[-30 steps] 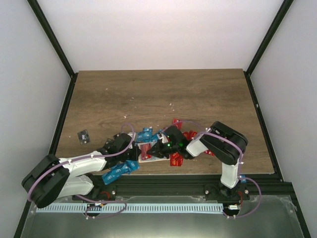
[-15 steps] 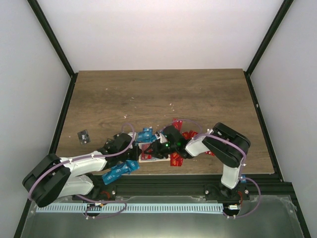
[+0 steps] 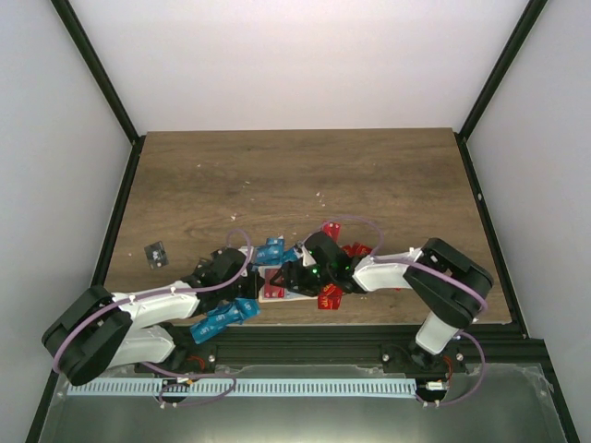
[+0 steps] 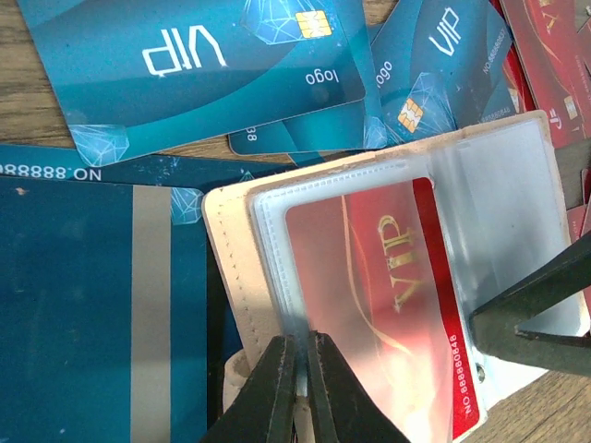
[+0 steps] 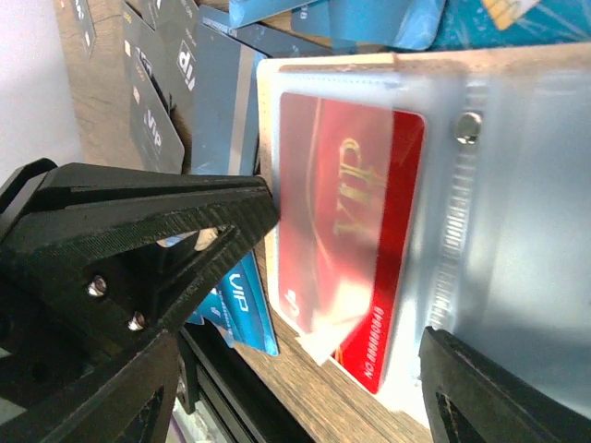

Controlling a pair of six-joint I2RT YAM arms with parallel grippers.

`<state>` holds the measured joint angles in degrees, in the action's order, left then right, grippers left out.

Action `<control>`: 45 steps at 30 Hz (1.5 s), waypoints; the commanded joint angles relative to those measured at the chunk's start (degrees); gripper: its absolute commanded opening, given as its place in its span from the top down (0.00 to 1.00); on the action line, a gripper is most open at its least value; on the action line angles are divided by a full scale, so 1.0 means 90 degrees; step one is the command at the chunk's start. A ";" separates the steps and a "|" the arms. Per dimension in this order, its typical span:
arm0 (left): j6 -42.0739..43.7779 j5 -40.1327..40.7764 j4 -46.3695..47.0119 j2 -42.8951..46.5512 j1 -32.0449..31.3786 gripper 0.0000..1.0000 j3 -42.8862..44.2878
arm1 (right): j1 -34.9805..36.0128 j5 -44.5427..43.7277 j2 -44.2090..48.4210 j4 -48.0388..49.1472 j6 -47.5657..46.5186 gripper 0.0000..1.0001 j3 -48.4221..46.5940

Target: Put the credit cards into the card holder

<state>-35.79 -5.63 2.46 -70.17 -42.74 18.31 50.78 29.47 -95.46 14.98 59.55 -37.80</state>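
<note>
Seen from above, the arms hide most of the holder [image 3: 274,295]; only its pale near edge and the red card in it show. The left pincer [image 4: 302,349] is clamped on the holder's clear sleeve, which has a red card [image 4: 388,249] in it. The right pincer [image 3: 292,279] gapes wide over it. Blue cards [image 4: 185,55] run out of frame. The table [image 3: 277,175] is wood and the walls [image 3: 295,55] are white.
</note>
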 commanded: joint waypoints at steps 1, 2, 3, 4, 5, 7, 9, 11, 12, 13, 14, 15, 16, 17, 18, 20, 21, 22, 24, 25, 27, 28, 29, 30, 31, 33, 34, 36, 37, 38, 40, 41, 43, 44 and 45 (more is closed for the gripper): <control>-0.0068 0.0085 -0.0574 0.0063 -0.0003 0.94 0.0094 | 0.0040 -0.0539 0.0311 -0.1035 -0.0460 0.26 -0.0138; -0.0098 0.0133 -0.0759 0.0142 -0.0011 0.94 0.0161 | 0.0054 -0.0606 0.0409 -0.1136 -0.0575 0.26 -0.0175; -0.0154 0.0200 -0.0980 0.0238 -0.0016 0.93 0.0239 | 0.0090 -0.0704 0.0482 -0.1248 -0.0733 0.26 -0.0233; -0.0213 0.0285 -0.1198 0.0342 -0.0015 0.92 0.0317 | 0.0153 -0.0840 0.0547 -0.1397 -0.0928 0.26 -0.0321; -0.0271 0.0368 -0.1463 0.0461 -0.0025 0.90 0.0399 | 0.0247 -0.1033 0.0602 -0.1574 -0.1119 0.26 -0.0418; -0.0421 0.0574 -0.2026 0.0749 -0.0050 0.86 0.0558 | 0.0461 -0.1439 0.0683 -0.1883 -0.1463 0.26 -0.0644; -0.0670 0.0822 -0.2609 0.1106 -0.0099 0.84 0.0699 | 0.0658 -0.1595 0.0767 -0.1957 -0.1620 0.28 -0.0728; -0.0931 0.1080 -0.3198 0.1496 -0.0136 0.79 0.0782 | 0.0843 -0.1671 0.0873 -0.1814 -0.1565 0.29 -0.0684; -0.1081 0.1108 -0.3324 0.1692 -0.0184 0.76 0.0746 | 0.1016 -0.1778 0.0909 -0.1731 -0.1497 0.29 -0.0682; -0.1225 0.1101 -0.3420 0.1853 -0.0226 0.73 0.0723 | 0.1171 -0.1905 0.0926 -0.1655 -0.1426 0.30 -0.0690; -0.1437 0.1150 -0.3552 0.1981 -0.0270 0.71 0.0741 | 0.1336 -0.2062 0.0916 -0.1598 -0.1338 0.30 -0.0725; -0.1562 0.1245 -0.3729 0.2102 -0.0301 0.71 0.0793 | 0.1508 -0.2221 0.0874 -0.1551 -0.1170 0.30 -0.0778; -0.1666 0.1346 -0.3895 0.2209 -0.0340 0.70 0.0863 | 0.1655 -0.2405 0.0826 -0.1507 -0.0892 0.30 -0.0813; -0.1747 0.1404 -0.3968 0.2350 -0.0382 0.70 0.0891 | 0.1811 -0.2562 0.0768 -0.1429 -0.0546 0.30 -0.0799; -0.1819 0.1422 -0.3983 0.2547 -0.0397 0.69 0.0913 | 0.1963 -0.2683 0.0726 -0.1279 -0.0109 0.30 -0.0745; -0.1920 0.1456 -0.4149 0.2764 -0.0411 0.67 0.1102 | 0.2265 -0.2748 0.0635 -0.0498 0.0609 0.31 -0.0517; -0.1931 0.1469 -0.4209 0.2818 -0.0414 0.67 0.1205 | 0.2416 -0.2859 0.0563 -0.0376 0.0869 0.31 -0.0534; -0.1931 0.1483 -0.4272 0.2981 -0.0417 0.67 0.1310 | 0.2537 -0.2998 0.0484 -0.0377 0.1103 0.31 -0.0615; -0.1867 0.1512 -0.4460 0.3164 -0.0416 0.66 0.1579 | 0.2747 -0.3234 0.0290 -0.0417 0.1568 0.32 -0.0775; -0.1784 0.1544 -0.4588 0.3208 -0.0408 0.65 0.1738 | 0.2849 -0.3390 0.0189 -0.0398 0.1798 0.32 -0.0847; -0.1639 0.1761 -0.4960 0.3244 -0.0413 0.63 0.2180 | 0.3129 -0.3556 -0.0078 -0.0283 0.2198 0.33 -0.1016; -0.1551 0.1850 -0.5112 0.3254 -0.0414 0.63 0.2369 | 0.3217 -0.3587 -0.0250 -0.0288 0.2356 0.34 -0.1160; -0.1458 0.1926 -0.5223 0.3265 -0.0414 0.61 0.2533 | 0.3291 -0.3613 -0.0415 -0.0314 0.2510 0.34 -0.1303; -0.1378 0.1974 -0.5321 0.3279 -0.0414 0.61 0.2667 | 0.3354 -0.3609 -0.0590 -0.0344 0.2655 0.35 -0.1443; -0.1318 0.2005 -0.5415 0.3304 -0.0413 0.60 0.2785 | 0.3421 -0.3589 -0.0755 -0.0325 0.2782 0.35 -0.1558; -0.1212 0.2033 -0.5544 0.3375 -0.0411 0.60 0.2950 | 0.3548 -0.3668 -0.1008 -0.0327 0.3002 0.36 -0.1770; -0.1171 0.2020 -0.5572 0.3429 -0.0409 0.60 0.2998 | 0.3599 -0.3689 -0.1120 -0.0344 0.3114 0.37 -0.1861; -0.1123 0.1998 -0.5609 0.3571 -0.0416 0.59 0.3015 | 0.3671 -0.3712 -0.1331 -0.0350 0.3333 0.38 -0.1987; -0.1108 0.1993 -0.5618 0.3638 -0.0413 0.59 0.3011 | 0.3683 -0.3702 -0.1406 -0.0330 0.3471 0.38 -0.2029; -0.1097 0.1976 -0.5624 0.3706 -0.0414 0.59 0.3012 | 0.3700 -0.3681 -0.1472 -0.0287 0.3555 0.38 -0.2054; -0.1057 0.1937 -0.5640 0.3811 -0.0415 0.58 0.2982 | 0.3715 -0.3622 -0.1639 -0.0221 0.3664 0.39 -0.2169; -0.1046 0.1922 -0.5663 0.3846 -0.0412 0.58 0.2973 | 0.3711 -0.3567 -0.1749 -0.0162 0.3692 0.39 -0.2216; -0.1015 0.1895 -0.5678 0.3917 -0.0409 0.58 0.2954 | 0.3713 -0.3490 -0.1944 -0.0062 0.3751 0.39 -0.2341; -0.0998 0.1897 -0.5684 0.3949 -0.0409 0.58 0.2949 | 0.3720 -0.3459 -0.2034 -0.0025 0.3760 0.40 -0.2399; -0.0987 0.1885 -0.5692 0.3987 -0.0414 0.58 0.2942 | 0.3714 -0.3462 -0.2106 0.0005 0.3764 0.40 -0.2449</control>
<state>-46.22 11.53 -47.27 -35.53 -46.28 44.58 83.66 -1.41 -111.55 13.39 90.59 -56.80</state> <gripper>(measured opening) 0.419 0.607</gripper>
